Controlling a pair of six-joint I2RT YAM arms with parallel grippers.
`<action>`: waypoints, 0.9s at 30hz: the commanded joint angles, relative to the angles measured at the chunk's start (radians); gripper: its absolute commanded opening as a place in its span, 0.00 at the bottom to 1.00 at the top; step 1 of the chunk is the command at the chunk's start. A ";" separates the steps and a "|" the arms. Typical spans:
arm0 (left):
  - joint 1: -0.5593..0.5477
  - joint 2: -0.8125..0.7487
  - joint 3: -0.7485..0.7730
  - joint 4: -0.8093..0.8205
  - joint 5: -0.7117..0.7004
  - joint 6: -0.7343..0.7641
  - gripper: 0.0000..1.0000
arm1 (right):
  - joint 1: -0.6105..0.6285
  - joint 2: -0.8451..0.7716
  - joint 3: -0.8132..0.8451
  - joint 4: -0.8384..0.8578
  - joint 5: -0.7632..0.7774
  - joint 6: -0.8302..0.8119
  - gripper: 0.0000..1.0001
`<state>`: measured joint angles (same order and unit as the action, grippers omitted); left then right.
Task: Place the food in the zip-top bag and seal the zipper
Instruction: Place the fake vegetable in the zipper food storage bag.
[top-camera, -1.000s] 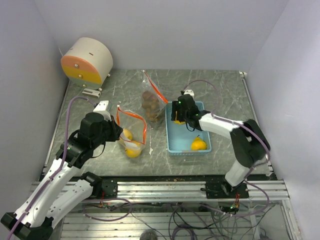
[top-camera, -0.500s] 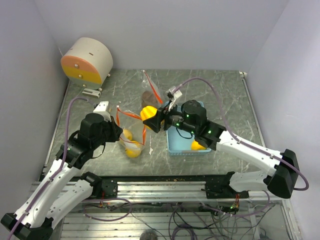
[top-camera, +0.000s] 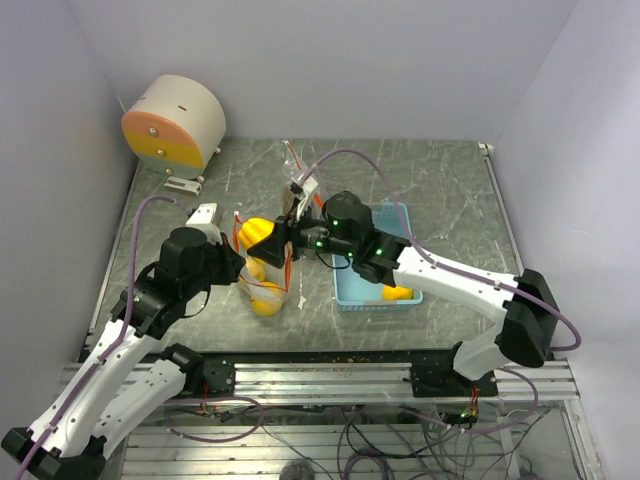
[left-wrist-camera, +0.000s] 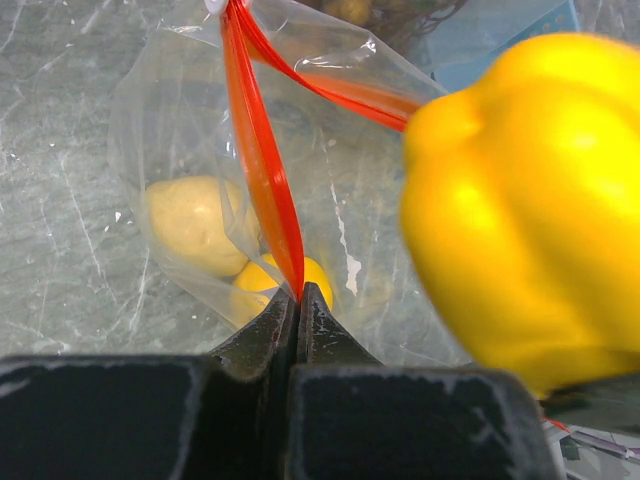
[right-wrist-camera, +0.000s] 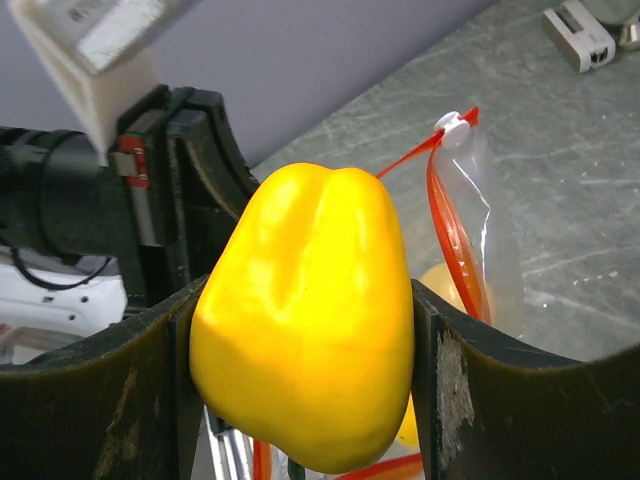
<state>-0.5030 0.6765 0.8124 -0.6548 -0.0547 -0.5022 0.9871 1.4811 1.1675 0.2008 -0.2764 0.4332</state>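
While left end effector (left-wrist-camera: 300, 292) pinches red zipper strip (left-wrist-camera: 262, 165), right end effector (right-wrist-camera: 305, 335) clamps glossy yellow fruit (right-wrist-camera: 300, 290).

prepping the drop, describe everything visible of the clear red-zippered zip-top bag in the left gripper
The clear plastic zip-top bag is wrinkled film with a red zipper strip and white slider. Its mouth gapes open; it rests on the grey marbled table. The left gripper pinches the zipper rim. Two yellow round fruits lie inside; a larger yellow fruit hangs at the mouth.
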 joint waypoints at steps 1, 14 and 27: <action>-0.002 -0.020 0.023 0.004 0.021 0.013 0.07 | 0.023 0.032 0.063 -0.082 0.093 -0.034 0.56; -0.003 -0.033 0.041 -0.014 0.017 0.018 0.07 | 0.024 -0.043 0.045 -0.183 0.292 -0.074 1.00; -0.002 -0.050 0.034 0.003 0.039 0.024 0.07 | -0.037 -0.242 -0.075 -0.727 0.796 0.151 1.00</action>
<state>-0.5030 0.6403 0.8127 -0.6712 -0.0479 -0.4965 1.0031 1.2579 1.1652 -0.2443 0.3077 0.4503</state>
